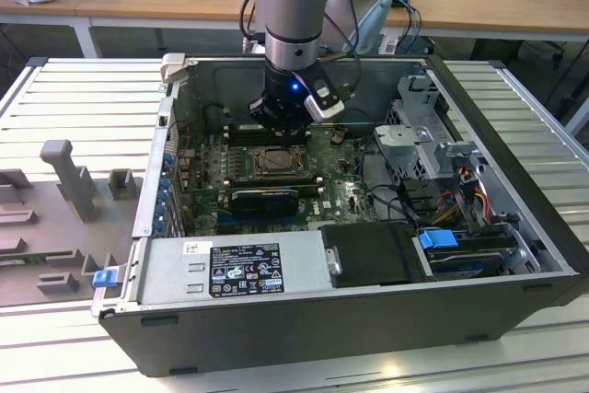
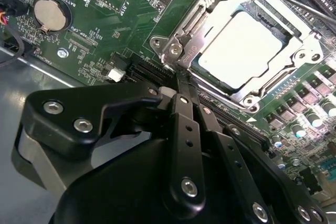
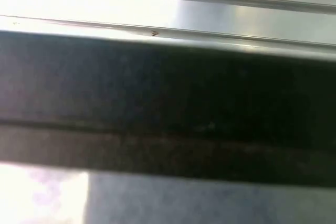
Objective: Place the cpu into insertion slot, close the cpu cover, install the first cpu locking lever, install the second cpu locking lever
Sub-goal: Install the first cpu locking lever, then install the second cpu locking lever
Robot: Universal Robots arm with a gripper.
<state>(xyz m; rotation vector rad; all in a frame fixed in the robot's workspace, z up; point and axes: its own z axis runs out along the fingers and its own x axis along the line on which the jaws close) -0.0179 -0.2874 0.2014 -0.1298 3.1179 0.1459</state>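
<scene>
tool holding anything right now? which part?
Nothing visibly held. The tool has its fingers together, tips by the corner of the cover, which lies closed over the chip.

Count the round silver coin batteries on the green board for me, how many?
1. The coin battery sits in its round holder on the green board in the second wrist view, away from the cpu. The gripper may hide others.

Silver cpu (image 2: 242, 50) lies flat in the insertion slot (image 2: 210, 75), cpu cover (image 2: 294, 59) closed.
</scene>
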